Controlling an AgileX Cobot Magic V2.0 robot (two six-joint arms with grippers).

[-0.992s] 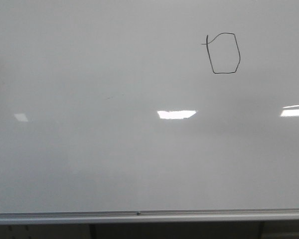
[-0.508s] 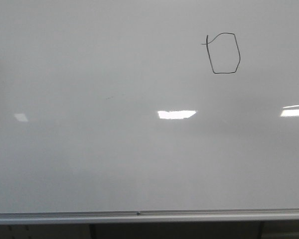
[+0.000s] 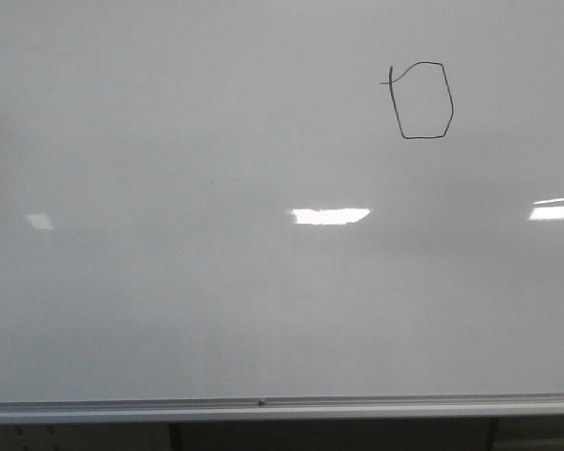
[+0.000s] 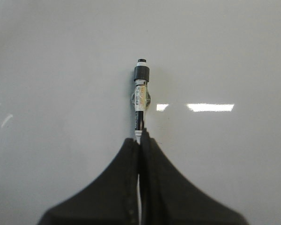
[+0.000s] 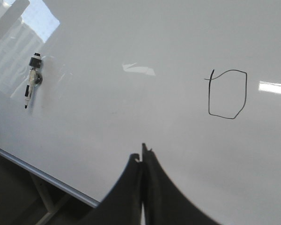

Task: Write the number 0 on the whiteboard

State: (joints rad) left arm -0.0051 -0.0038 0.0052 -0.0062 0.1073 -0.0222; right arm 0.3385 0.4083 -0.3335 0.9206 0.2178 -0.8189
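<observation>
The number 0 [image 3: 423,101] is a thin dark angular loop with a short tick at its upper left, drawn at the upper right of the whiteboard [image 3: 216,282]. It also shows in the right wrist view [image 5: 227,93]. My left gripper [image 4: 140,138] is shut and empty, facing a marker [image 4: 140,101] fixed to the board. My right gripper [image 5: 143,154] is shut and empty, facing the board below and left of the 0. A marker [image 5: 31,84] shows far from the 0 in the right wrist view, with no fingers visible round it. Neither gripper is in the front view.
The silver bottom rail [image 3: 263,409] runs along the board's lower edge, with dark stand legs [image 3: 174,437] below it. Bright rectangular light reflections [image 3: 331,216] lie across the middle of the board.
</observation>
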